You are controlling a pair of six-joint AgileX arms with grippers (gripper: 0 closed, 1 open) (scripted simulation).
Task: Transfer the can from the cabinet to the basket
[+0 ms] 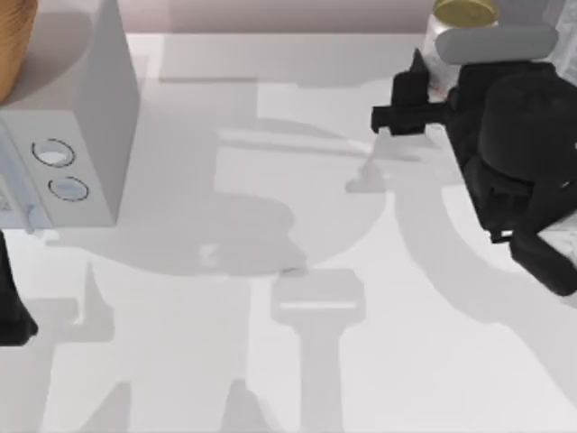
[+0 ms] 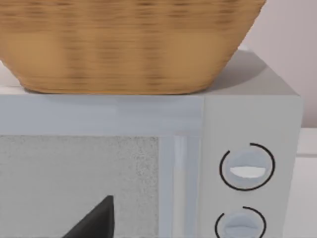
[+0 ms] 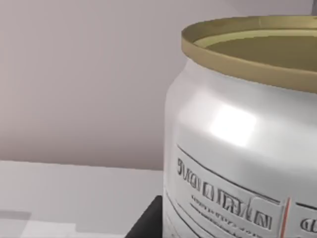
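The can [image 1: 464, 11] [image 3: 237, 148] is white-silver with a dull gold top. It is at the table's far right and looms very close in the right wrist view. My right gripper [image 1: 401, 90] is shut on the can, one dark finger [image 3: 148, 220] pressed against its side. The cabinet [image 1: 566, 41] is a grey speckled box at the far right corner, mostly hidden behind my right arm. The orange-brown ribbed basket [image 1: 11, 45] [image 2: 129, 44] sits at the far left, on top of a pale grey box. My left arm [image 1: 11, 307] is parked at the left edge.
The pale grey box with two round dials [image 1: 81, 108] [image 2: 247, 124] stands at the left under the basket, its front facing my left wrist camera. A pale grey bar [image 1: 496, 43] beside the can is part of my right gripper. Open white tabletop [image 1: 297, 343] spans the middle and front.
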